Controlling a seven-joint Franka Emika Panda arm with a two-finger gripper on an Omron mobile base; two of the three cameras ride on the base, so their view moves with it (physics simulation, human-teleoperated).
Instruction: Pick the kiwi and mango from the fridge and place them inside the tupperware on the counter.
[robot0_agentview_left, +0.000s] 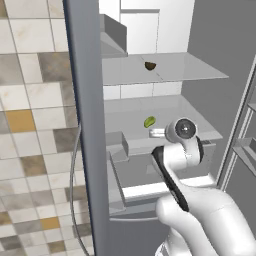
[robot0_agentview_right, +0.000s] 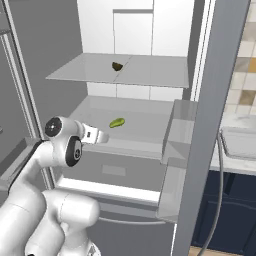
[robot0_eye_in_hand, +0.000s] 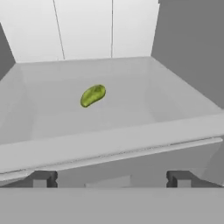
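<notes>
The fridge (robot0_agentview_left: 220, 50) stands open in front of me. A small dark brown kiwi (robot0_agentview_left: 150, 65) (robot0_agentview_right: 117, 66) lies on its upper shelf. On the shelf below rests the yellow-green mango (robot0_agentview_left: 149, 121) (robot0_agentview_right: 117, 122) (robot0_eye_in_hand: 92, 95). My gripper (robot0_agentview_left: 156, 132) (robot0_agentview_right: 104, 136) (robot0_eye_in_hand: 111, 179) hovers at the front edge of that lower shelf, a little short of the mango, open and holding nothing. To the right, past the fridge door, a pale grey shallow tupperware (robot0_agentview_right: 240, 142) sits on the white counter (robot0_agentview_right: 235, 122), cut off by the frame edge.
The open fridge doors (robot0_agentview_left: 85, 125) (robot0_agentview_right: 215, 110) flank my arm on both sides, with door bins (robot0_agentview_right: 175, 145) jutting inward. A drawer (robot0_agentview_left: 145, 175) sits under the lower shelf. Navy cabinets (robot0_agentview_right: 235, 200) lie below the counter.
</notes>
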